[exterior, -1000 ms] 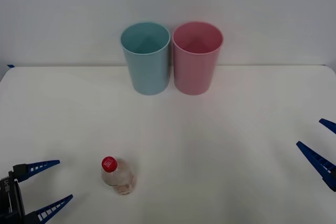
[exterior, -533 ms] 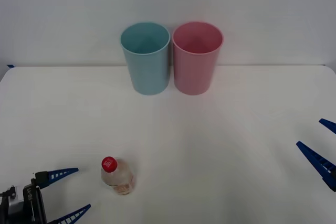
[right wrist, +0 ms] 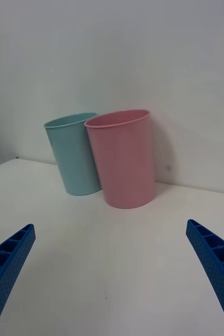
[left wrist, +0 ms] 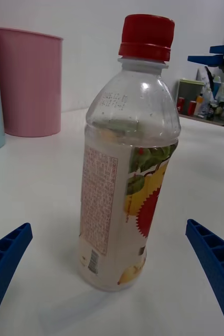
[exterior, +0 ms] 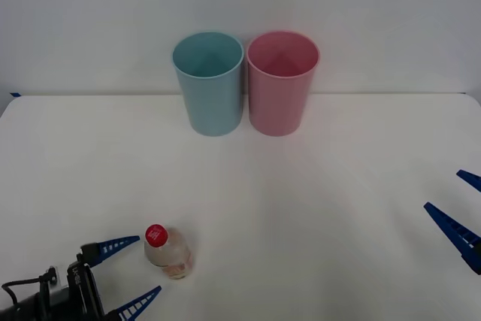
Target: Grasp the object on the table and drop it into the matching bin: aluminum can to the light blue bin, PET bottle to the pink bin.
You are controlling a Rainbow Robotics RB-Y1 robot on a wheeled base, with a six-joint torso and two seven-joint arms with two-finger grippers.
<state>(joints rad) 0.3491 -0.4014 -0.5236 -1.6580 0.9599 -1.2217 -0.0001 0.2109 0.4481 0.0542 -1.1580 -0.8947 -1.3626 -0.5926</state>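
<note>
Standing upright at the lower left of the desk (exterior: pixel 316 208), the PET bottle (exterior: pixel 168 252) looks light, smooth and easily tipped, so the wide-open left claw (exterior: pixel 130 276) beside it should close around its labelled middle.

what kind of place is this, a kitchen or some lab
Most likely a lab test bench, not a kitchen: a plain white table against a bare wall holds just a PET bottle, a light blue bin and a pink bin. A cluttered shelf shows behind in the left wrist view.
</note>
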